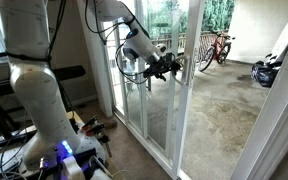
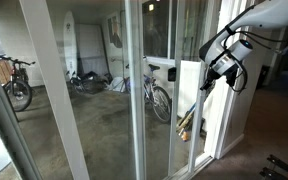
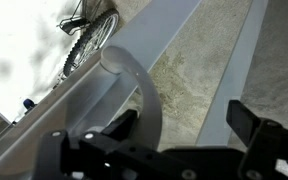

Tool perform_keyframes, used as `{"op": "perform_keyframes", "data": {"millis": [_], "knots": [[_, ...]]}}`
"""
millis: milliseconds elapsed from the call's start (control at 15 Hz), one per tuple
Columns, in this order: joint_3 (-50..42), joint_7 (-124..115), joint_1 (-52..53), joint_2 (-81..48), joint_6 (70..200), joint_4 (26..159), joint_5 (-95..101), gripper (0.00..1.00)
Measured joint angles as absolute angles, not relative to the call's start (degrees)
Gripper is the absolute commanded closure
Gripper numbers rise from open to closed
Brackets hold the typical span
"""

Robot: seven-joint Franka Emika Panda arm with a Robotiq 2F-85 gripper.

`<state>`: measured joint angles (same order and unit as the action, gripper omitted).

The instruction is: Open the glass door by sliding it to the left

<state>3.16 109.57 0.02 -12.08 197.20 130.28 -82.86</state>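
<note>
The glass door (image 1: 152,112) is a tall clear panel in a white frame, seen in both exterior views (image 2: 172,130). Its pale curved D-shaped handle (image 3: 149,100) fills the middle of the wrist view, on the white upright (image 3: 159,40). My gripper (image 1: 170,66) is at the door's upright edge at about handle height, also seen from the indoor side of the glass (image 2: 208,82). In the wrist view the gripper (image 3: 184,120) is open. The handle's curve lies between the fingers, close to the left finger. I cannot tell if it touches.
Concrete patio beyond the glass holds bicycles (image 1: 216,47) (image 2: 159,98) (image 2: 18,82), a dark bundle (image 1: 267,70) and a surfboard (image 2: 69,45). The robot's white base (image 1: 44,100) and cables stand indoors. Another white-framed glass panel (image 1: 104,70) stands beside the door.
</note>
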Motion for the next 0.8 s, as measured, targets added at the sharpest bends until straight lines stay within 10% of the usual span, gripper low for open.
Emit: {"op": "perform_keyframes", "data": {"millis": [800], "knots": [[7.05,105.46,3.16,-12.08,198.88,130.47,-82.85,0.0]]}}
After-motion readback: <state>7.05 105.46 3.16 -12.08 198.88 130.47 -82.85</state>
